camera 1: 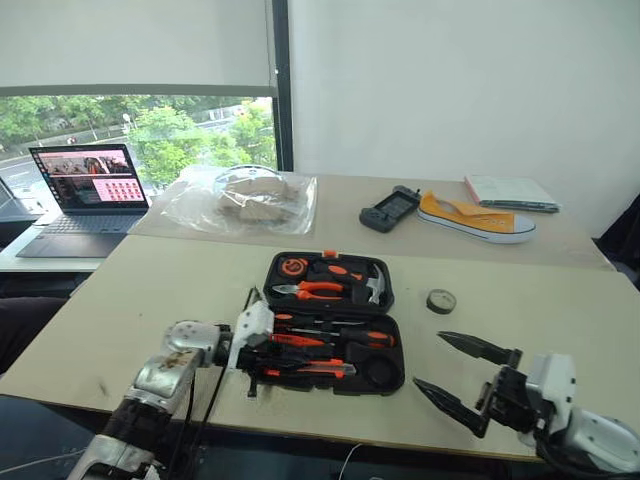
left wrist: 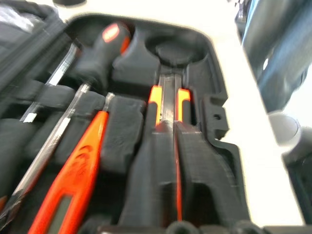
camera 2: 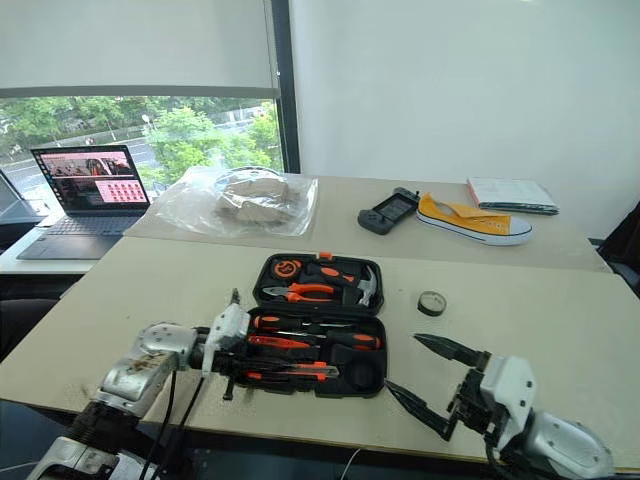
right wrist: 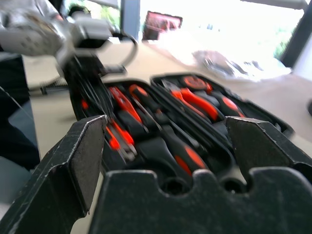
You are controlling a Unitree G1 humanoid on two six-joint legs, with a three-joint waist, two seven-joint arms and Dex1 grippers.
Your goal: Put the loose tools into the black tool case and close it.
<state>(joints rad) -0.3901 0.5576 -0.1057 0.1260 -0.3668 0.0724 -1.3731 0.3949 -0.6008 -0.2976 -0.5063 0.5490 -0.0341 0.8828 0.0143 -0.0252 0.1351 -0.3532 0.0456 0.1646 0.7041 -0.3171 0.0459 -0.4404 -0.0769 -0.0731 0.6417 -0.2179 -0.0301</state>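
- We cannot tell whether the left gripper (camera 1: 262,362) holds anything; its fingers blur into the black tool case (camera 1: 392,370).
- The laptop (camera 1: 88,195) screen is too small for us to read.

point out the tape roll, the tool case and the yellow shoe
tape roll (camera 1: 441,301), left eye view, on its ring
tool case (camera 1: 332,378), left eye view, on the near half's front rim
yellow shoe (camera 1: 470,216), left eye view, on its canvas side

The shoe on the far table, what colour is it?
Yellow shoe with a white sole, clearest in the left eye view.
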